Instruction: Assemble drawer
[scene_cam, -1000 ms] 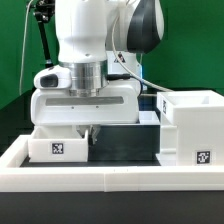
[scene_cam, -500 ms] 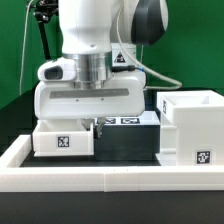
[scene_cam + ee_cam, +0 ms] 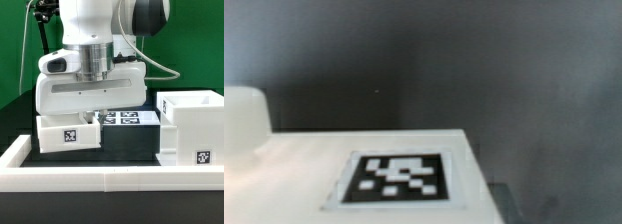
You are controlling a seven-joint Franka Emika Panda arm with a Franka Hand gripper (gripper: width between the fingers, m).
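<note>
**Drawer point(image 3: 190, 118) not yet assembled: one tray in the grip, case waiting empty**

Assembly looks to be at an early stage. In the exterior view the large boxy case point(image 3: 185, 135) stands on the black table point(image 3: 125, 148) at about 3 o'clock from the gripper point(image 3: 93, 120). Its open top shows nothing inside, so no tray seems to have been fitted yet.

A small tray point(image 3: 68, 134) sits at about 9 o'clock from the gripper. It is tilted, and its underside appears to be clear of the table. The fingers point(image 3: 97, 119) look closed on the tray's wall at its 3 o'clock end, so I judge the tray to be held rather than resting. The contact itself is partly hidden.

Tray and case are apart, with bare table between them. Only one tray is in view. What remains is to carry this tray to the case, slide it in, and then do the same with any other tray.

As for markings, the tray's face carries a black-and-white square tag point(image 3: 70, 137), which the wrist view shows close up point(image 3: 399, 178). The case has a similar tag point(image 3: 203, 157) low on its front. More tags lie on the marker board point(image 3: 126, 118) at 12 o'clock from the bare table. No brand or legible writing shows anywhere.
</note>
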